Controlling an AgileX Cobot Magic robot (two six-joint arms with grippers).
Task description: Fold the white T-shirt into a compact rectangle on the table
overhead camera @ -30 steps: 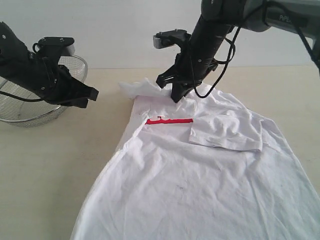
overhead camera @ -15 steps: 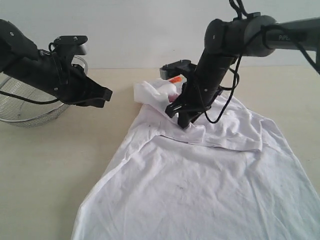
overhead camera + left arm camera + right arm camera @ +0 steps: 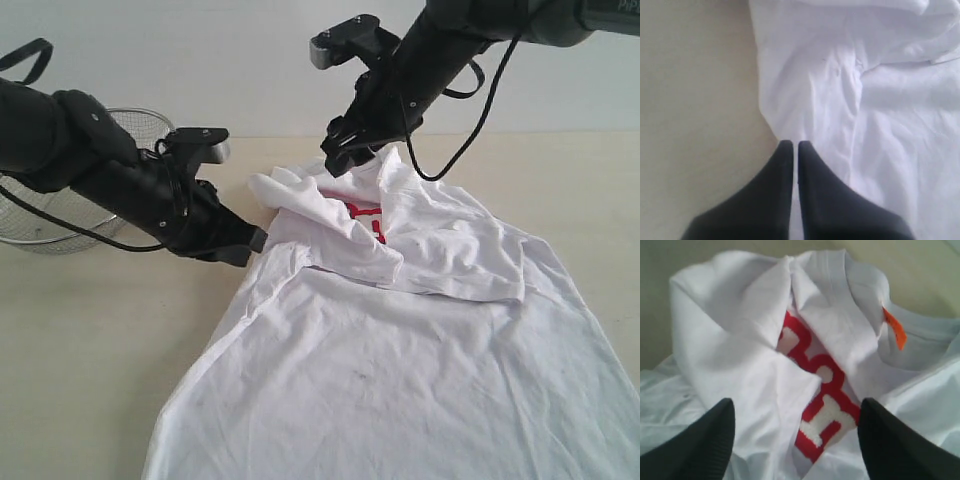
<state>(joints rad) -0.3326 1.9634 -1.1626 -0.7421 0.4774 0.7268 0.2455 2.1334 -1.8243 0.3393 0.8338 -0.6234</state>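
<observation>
white T-shirt lower hem cut off by exterior view's bottom edge, red lettering mostly buried under folds, unreadable, mesh basket half hidden behind left arm, right arm cropped at top edge

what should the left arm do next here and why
Probably open the left gripper and pinch the white T-shirt at its side edge. Its jaws are shut with the tips just above that edge, while the right gripper hangs open above the crumpled collar, holding nothing.
</observation>
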